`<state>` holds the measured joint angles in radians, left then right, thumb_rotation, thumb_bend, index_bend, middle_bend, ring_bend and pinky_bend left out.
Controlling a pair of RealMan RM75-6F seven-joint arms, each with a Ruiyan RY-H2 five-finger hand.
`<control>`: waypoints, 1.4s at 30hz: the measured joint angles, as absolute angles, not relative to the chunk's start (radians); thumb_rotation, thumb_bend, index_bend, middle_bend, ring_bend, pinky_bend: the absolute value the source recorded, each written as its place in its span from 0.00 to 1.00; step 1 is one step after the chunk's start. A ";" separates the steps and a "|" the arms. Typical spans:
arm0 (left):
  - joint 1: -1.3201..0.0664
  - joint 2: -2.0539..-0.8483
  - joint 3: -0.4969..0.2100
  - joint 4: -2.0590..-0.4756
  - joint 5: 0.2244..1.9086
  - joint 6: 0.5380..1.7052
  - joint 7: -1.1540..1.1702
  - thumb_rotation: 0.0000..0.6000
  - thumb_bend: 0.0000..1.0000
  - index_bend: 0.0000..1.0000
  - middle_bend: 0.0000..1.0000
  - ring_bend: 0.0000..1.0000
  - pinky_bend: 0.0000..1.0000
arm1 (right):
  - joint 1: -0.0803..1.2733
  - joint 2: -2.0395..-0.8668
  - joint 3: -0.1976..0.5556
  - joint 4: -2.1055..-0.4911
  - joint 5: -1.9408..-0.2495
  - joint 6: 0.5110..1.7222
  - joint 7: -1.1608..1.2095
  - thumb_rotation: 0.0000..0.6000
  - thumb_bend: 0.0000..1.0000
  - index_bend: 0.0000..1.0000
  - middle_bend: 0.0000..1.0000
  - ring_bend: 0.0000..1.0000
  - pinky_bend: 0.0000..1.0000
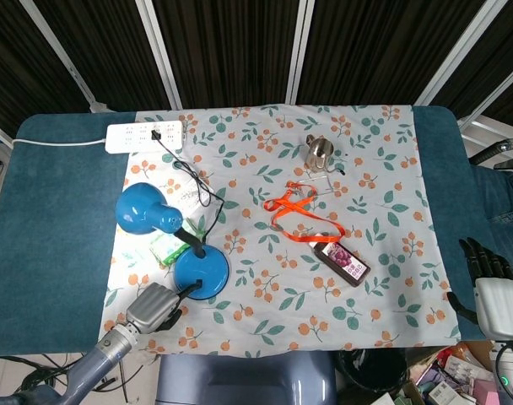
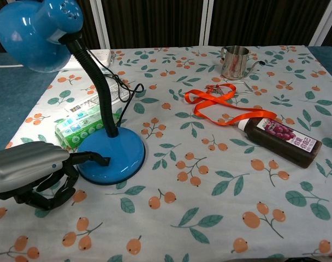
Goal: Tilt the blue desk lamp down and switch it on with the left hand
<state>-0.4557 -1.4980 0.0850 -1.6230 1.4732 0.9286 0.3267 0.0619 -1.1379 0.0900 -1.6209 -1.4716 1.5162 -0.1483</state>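
The blue desk lamp (image 1: 145, 209) stands on its round base (image 2: 112, 156) at the left of the flowered cloth, its shade (image 2: 32, 34) tilted on a black flexible neck (image 2: 95, 82). My left hand (image 2: 32, 176) lies low beside the base, one finger stretched out and touching the switch on top of the base, the other fingers curled under. In the head view the left hand (image 1: 155, 306) sits just below the base. My right hand (image 1: 493, 291) rests off the table's right edge with its fingers apart, holding nothing.
A green packet (image 2: 78, 124) lies behind the lamp base. The lamp's cord runs to a white power strip (image 1: 145, 135). An orange ribbon (image 2: 223, 106), a dark juice bottle (image 2: 280, 141) and a small metal cup (image 2: 234, 61) lie to the right.
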 measured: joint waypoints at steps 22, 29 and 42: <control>-0.453 -1.422 0.050 -1.745 1.542 1.051 0.306 1.00 0.35 0.09 0.26 0.24 0.30 | 0.062 -1.139 0.092 -1.620 -1.470 1.517 -0.150 1.00 0.16 0.00 0.05 0.12 0.16; -0.432 -1.257 0.076 -1.863 1.626 1.136 0.283 1.00 0.31 0.09 0.21 0.19 0.23 | 0.061 -1.140 0.092 -1.621 -1.471 1.519 -0.152 1.00 0.16 0.00 0.05 0.12 0.16; -0.334 -0.887 0.172 -1.939 1.724 1.315 0.141 1.00 0.31 0.09 0.17 0.13 0.11 | 0.062 -1.144 0.091 -1.624 -1.475 1.522 -0.161 1.00 0.16 0.00 0.05 0.12 0.16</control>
